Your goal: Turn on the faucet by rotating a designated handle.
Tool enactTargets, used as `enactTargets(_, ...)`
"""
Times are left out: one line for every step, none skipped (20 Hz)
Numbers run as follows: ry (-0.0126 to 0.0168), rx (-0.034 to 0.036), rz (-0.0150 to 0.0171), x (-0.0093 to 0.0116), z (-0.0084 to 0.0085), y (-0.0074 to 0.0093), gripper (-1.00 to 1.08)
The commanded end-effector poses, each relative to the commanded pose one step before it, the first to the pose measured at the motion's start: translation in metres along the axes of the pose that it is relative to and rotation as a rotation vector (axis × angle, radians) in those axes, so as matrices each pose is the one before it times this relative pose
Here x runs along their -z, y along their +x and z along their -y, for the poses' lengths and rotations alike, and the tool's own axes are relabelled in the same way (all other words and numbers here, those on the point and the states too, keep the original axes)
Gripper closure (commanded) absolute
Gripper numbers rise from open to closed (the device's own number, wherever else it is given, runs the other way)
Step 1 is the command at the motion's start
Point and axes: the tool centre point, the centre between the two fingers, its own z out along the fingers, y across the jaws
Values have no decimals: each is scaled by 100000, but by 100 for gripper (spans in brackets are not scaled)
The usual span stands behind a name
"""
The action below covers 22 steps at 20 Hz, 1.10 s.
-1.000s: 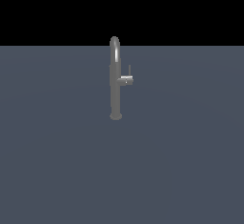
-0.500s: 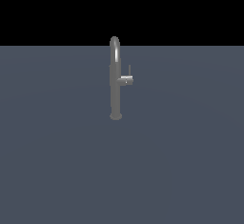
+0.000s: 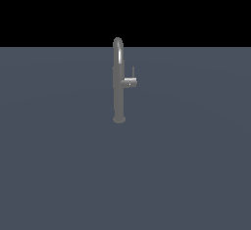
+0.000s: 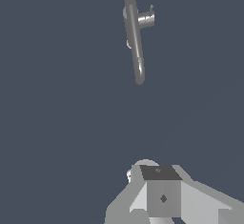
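Note:
The faucet (image 3: 118,94) is a slim grey column on a round base with an arched spout on top, standing upright on the grey floor in the middle of the exterior view. Its handle (image 3: 130,81) is a short stub on the exterior view's right of the column, with a thin rod pointing up. The wrist view looks down on the faucet (image 4: 135,42) and the handle (image 4: 146,19) from above. My gripper (image 4: 159,173) shows only partly at that picture's edge, well apart from the faucet and touching nothing. How its jaws stand is unclear. The arm is absent from the exterior view.
A flat dark grey floor (image 3: 59,175) stretches all around the faucet, under a black background. No other objects show.

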Motion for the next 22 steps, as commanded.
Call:
enactTargets(3015, -3206, 3280, -90, 177, 1276, 108)
enactTargets(1333, -1396, 1426, -28, 83, 556, 108)
enactTargets(1343, -1405, 1435, -27, 83, 560, 108)
enactTargets(1353, -1414, 1445, -27, 84, 564, 108)
enactTargets(1362, -1423, 1454, -27, 84, 567, 108)
enactTargets(1372, -1432, 1464, -27, 85, 571, 108)
enactTargets(1382, -1441, 1473, -26, 85, 575, 108)
enactTargets(1392, -1449, 1482, -26, 85, 578, 108)
enactTargets(1401, -1456, 1491, -26, 86, 582, 108)
enactTargets(1410, -1464, 1500, -25, 87, 585, 108)
enactTargets(1421, -1472, 1510, -25, 86, 589, 108)
enactTargets(1430, -1479, 1518, -25, 87, 592, 108)
enactTargets(1439, -1487, 1527, -25, 87, 595, 108)
enactTargets(1449, -1494, 1536, -24, 88, 598, 108)
enactTargets(1458, -1501, 1545, -24, 88, 601, 108)
enactTargets(1468, -1509, 1554, -24, 88, 605, 108)
enactTargets(1478, -1515, 1563, -24, 89, 608, 108)
enactTargets(1488, -1523, 1573, -23, 89, 611, 108)
enactTargets(1499, -1531, 1583, -23, 89, 615, 108)
enactTargets(1509, -1539, 1593, -23, 90, 618, 108)
enactTargets(1520, -1547, 1604, -22, 90, 622, 108)
enactTargets(1531, -1556, 1615, -22, 90, 625, 108)
